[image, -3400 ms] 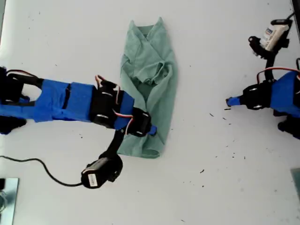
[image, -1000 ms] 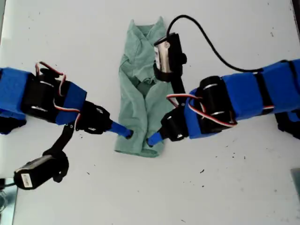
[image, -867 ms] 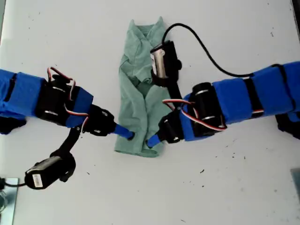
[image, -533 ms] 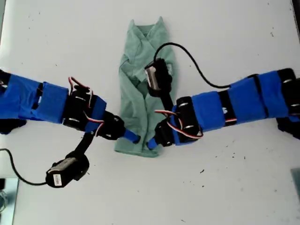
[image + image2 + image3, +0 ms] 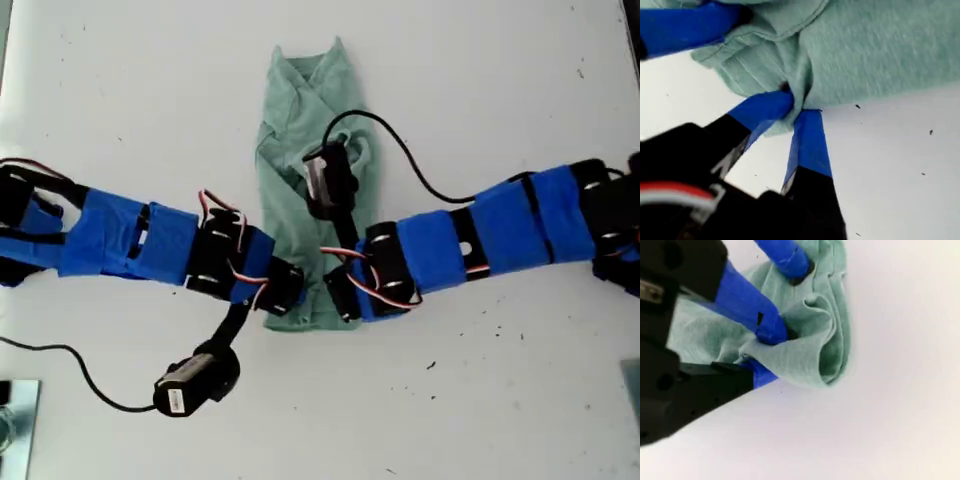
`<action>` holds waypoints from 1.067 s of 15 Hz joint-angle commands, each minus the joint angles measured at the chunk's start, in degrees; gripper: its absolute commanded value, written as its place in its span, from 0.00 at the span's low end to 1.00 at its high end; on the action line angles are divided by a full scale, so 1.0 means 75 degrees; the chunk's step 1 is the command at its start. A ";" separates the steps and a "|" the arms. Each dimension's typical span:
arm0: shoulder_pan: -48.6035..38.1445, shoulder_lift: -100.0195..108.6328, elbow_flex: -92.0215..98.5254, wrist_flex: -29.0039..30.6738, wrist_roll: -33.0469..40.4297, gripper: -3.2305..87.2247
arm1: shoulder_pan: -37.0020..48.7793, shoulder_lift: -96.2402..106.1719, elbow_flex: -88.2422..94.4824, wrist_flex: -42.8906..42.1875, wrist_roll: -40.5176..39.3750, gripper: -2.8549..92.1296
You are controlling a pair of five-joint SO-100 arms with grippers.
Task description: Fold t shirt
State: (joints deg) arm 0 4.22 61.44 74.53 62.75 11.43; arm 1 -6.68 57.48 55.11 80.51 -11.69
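T shirt (image 5: 315,180) folded in narrow strip on white table (image 5: 520,90) — my first gripper (image 5: 799,107) pinches hem corner; my second gripper (image 5: 760,347) clamps other hem corner.

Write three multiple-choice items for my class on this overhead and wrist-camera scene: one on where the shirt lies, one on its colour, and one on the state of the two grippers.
1. Where on the table does the t shirt lie in the exterior view?
A. Near the middle, between the two arms
B. At the exterior view's right edge
C. Draped over an arm

2. What colour is the t shirt?
A. Red
B. Mint green
C. Black

3. What are the two grippers doing?
A. Both open, above the cloth
B. One holds a cup
C. Both pinch the shirt's hem

Answers:
1. A: the t shirt lies on the white table with an arm coming in from each side.
2. B: every view shows plain mint-green cloth.
3. C: my first gripper has fingers closed on a fold, and my second gripper also clamps cloth.
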 commanded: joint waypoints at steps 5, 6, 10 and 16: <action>0.0926 0.1148 -0.0633 0.0141 0.0070 0.03 | -0.0844 0.2988 0.0035 0.1266 -0.0914 0.02; 0.1102 0.1348 -0.0656 0.0012 0.0070 0.03 | -0.1078 0.3375 0.0035 0.1230 -0.0973 0.02; 0.1219 0.1488 -0.0656 -0.0211 -0.0035 0.03 | -0.1043 0.3422 0.0410 0.0773 -0.0984 0.02; 0.0176 0.3152 -0.0598 0.0504 0.0422 0.03 | 0.0457 0.4066 0.0387 0.0750 -0.2156 0.02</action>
State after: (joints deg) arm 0 10.28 77.17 71.28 64.78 12.92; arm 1 -8.35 80.95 58.54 86.66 -23.73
